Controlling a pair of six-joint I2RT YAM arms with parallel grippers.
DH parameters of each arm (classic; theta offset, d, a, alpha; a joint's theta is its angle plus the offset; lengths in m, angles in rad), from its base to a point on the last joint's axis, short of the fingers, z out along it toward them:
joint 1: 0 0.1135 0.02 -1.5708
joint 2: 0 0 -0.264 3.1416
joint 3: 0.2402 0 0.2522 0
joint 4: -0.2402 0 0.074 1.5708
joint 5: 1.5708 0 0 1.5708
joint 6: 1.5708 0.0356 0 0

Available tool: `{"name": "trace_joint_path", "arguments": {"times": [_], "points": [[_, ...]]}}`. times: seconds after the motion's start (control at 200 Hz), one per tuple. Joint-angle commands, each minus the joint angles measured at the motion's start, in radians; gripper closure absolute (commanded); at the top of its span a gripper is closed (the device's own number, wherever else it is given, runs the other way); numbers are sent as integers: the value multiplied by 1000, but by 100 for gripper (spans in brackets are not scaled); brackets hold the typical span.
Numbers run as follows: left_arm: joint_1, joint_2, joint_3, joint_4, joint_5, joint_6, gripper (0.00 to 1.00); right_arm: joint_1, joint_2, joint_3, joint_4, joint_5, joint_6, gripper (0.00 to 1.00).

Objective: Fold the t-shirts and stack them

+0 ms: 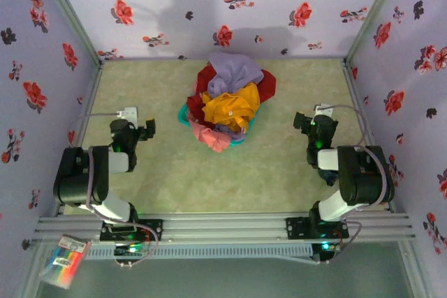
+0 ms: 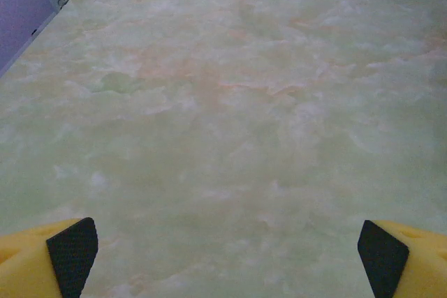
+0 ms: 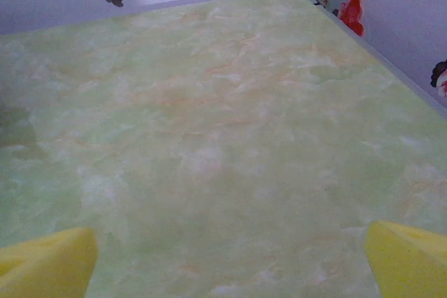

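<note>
In the top view, the t-shirts [image 1: 227, 99] are seen heaped in the teal basket [image 1: 183, 115]. The lavender shirt [image 1: 236, 73] is piled at its far side, the orange-yellow shirt [image 1: 230, 106] over its middle, and the pink shirt [image 1: 213, 137] is spilled over its near rim. The left gripper [image 1: 148, 129] is held left of the basket and the right gripper [image 1: 302, 121] right of it, both apart from it.

In the left wrist view, the left fingers [image 2: 70, 259] are spread wide above the marbled table [image 2: 223, 116].

In the right wrist view, the right fingers [image 3: 49, 266] are likewise spread wide above the table.
</note>
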Motion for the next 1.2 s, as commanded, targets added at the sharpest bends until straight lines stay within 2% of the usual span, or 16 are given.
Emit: {"name": "trace_joint_path", "arguments": {"times": [0.0,0.235,0.975,1.025,1.08,1.145,1.195], "points": [[-6,-21,1,31,2,17,1,-6,4,-4,0,-16,1,1],[-4,-18,16,8,-47,-5,1,-6,5,-4,1,-14,1,1],[-4,-18,18,7,-46,-2,1,-5,4,-5,0,-15,1,1],[-5,-22,23,-5,-78,-10,1,-4,0,-4,4,-5,0,1],[-8,-66,34,-54,-133,-25,1,0,-50,30,-91,7,-5,1],[-10,-162,91,-236,-149,-25,1,2,-160,164,-422,21,5,1],[-11,-230,158,-393,-156,-61,1,3,-207,250,-605,47,6,1]]}}
